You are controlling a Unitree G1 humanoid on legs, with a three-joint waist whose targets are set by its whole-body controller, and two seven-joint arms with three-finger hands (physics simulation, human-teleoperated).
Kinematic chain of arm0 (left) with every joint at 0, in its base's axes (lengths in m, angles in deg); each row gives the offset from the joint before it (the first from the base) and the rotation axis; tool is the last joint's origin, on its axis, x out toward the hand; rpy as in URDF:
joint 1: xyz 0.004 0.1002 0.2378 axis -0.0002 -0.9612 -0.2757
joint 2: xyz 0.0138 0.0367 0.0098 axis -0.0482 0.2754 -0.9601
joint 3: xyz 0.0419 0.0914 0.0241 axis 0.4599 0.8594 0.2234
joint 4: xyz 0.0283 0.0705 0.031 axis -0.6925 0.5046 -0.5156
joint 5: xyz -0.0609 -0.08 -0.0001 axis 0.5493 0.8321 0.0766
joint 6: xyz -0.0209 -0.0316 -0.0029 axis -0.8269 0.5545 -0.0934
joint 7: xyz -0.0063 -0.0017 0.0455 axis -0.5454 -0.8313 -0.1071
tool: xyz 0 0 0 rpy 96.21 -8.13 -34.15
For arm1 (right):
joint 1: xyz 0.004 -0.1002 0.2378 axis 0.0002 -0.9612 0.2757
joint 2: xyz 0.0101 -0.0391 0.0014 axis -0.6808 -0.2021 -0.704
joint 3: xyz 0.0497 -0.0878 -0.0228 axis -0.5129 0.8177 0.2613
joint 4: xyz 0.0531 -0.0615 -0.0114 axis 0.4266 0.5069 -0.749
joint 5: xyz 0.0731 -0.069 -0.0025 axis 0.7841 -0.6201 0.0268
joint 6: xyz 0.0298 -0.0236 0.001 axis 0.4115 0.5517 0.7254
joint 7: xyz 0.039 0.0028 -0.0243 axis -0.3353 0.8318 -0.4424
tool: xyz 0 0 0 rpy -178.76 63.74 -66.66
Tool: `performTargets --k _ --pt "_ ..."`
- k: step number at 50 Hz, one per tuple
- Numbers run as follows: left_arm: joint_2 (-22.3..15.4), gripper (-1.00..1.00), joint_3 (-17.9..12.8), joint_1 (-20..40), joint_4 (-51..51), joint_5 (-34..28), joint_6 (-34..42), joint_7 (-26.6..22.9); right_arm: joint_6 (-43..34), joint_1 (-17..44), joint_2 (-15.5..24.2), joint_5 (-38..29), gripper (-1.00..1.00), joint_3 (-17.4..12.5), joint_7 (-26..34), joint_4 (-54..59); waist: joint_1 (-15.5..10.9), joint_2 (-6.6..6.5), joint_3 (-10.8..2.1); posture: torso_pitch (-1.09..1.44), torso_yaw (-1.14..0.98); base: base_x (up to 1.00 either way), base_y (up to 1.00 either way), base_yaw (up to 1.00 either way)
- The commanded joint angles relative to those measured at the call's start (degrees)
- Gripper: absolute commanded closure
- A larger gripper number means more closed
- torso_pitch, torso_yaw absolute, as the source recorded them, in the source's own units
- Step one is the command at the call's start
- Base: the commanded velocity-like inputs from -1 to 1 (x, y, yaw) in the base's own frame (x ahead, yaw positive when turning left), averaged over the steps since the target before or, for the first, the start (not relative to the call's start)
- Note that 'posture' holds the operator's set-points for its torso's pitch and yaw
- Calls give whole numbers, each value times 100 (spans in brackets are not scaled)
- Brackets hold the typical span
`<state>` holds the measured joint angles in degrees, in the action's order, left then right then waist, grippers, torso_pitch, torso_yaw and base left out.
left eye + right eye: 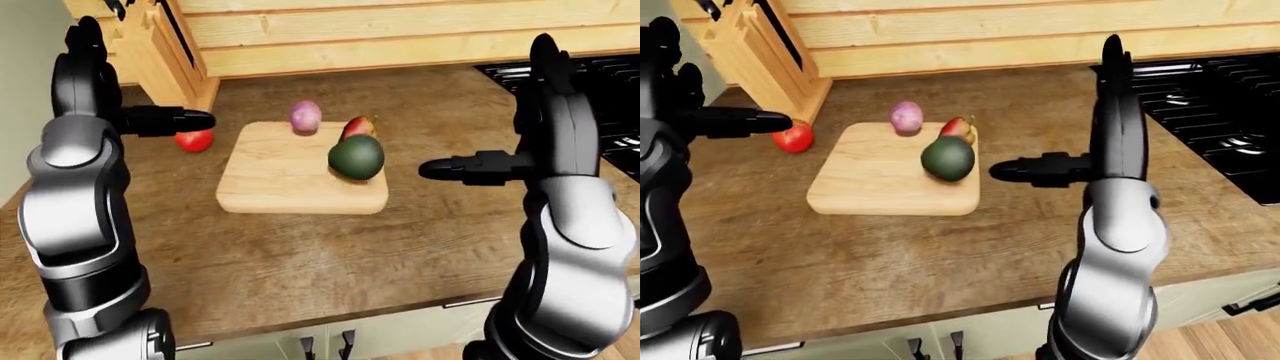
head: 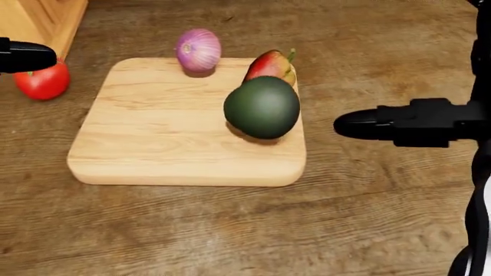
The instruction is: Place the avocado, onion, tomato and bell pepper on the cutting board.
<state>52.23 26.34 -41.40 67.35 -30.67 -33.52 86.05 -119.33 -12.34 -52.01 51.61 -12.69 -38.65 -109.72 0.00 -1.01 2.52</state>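
Observation:
The wooden cutting board [image 2: 153, 144] lies on the counter. On it are a dark green avocado [image 2: 262, 107], a red-green bell pepper [image 2: 270, 64] just behind it and touching it, and a purple onion [image 2: 198, 49] at the top edge. A red tomato [image 2: 42, 82] sits on the counter off the board's left. My right hand [image 1: 505, 135] is open to the right of the board, its thumb [image 2: 368, 125] pointing at the avocado with a gap between. My left hand [image 1: 135, 90] is open above the tomato, holding nothing.
A wooden knife block [image 1: 165, 52] stands at the upper left against the plank wall. A black stove [image 1: 1220, 105] lies to the right. The counter's near edge [image 1: 300, 319] runs along the bottom, with cabinet fronts below.

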Motion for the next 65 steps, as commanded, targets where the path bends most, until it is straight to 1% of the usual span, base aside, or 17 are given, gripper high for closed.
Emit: performTargets --k 1,6,12,17,25,34,37,41,45,57,65 --pt "-96 -100 -80 151 -58 83 -324 140 178 121 68 126 -100 -53 -145 -113 2 -15 -147 0 0 0 0 0" --pt "-156 -100 -86 102 313 244 -673 268 248 39 174 355 -100 -162 -286 -93 -7 -12 -158 0 0 0 0 0" --pt "-201 -100 -73 39 612 351 -952 359 208 4 255 523 -100 -164 -393 -122 -10 -10 -171 0 0 0 0 0" --pt "-233 -100 -25 119 1007 364 -1209 419 297 -51 283 631 -100 -169 -494 -71 -12 -12 -180 0 0 0 0 0" --pt "-179 -100 -17 69 1481 435 -1565 522 298 -114 311 727 -100 -175 -569 -106 -12 -8 -188 0 0 0 0 0" --pt "-123 -100 -36 -174 1812 504 -1998 626 360 -190 296 781 -100 -161 -634 -70 -1 -38 -214 0 0 0 0 0" --pt "-98 -100 -86 -105 2121 544 -2143 821 374 -191 294 775 -100 -146 -643 -57 0 -51 -218 0 0 0 0 0" --pt "-68 -100 -1 51 2711 597 -2532 1029 404 -218 264 784 -100 -135 -674 -35 -1 -50 -221 0 0 0 0 0" --pt "6 -100 102 135 3028 650 -2733 1160 394 -245 274 783 -100 -148 -660 -56 -5 -28 -227 0 0 0 0 0" --pt "91 -100 242 276 3443 613 -2943 1170 462 -227 244 827 -100 -127 -700 50 -6 -8 -239 0 0 0 0 0" --pt "130 -100 272 380 3865 554 -3182 1193 511 -273 216 851 -100 -149 -713 69 -10 1 -240 0 0 0 0 0"
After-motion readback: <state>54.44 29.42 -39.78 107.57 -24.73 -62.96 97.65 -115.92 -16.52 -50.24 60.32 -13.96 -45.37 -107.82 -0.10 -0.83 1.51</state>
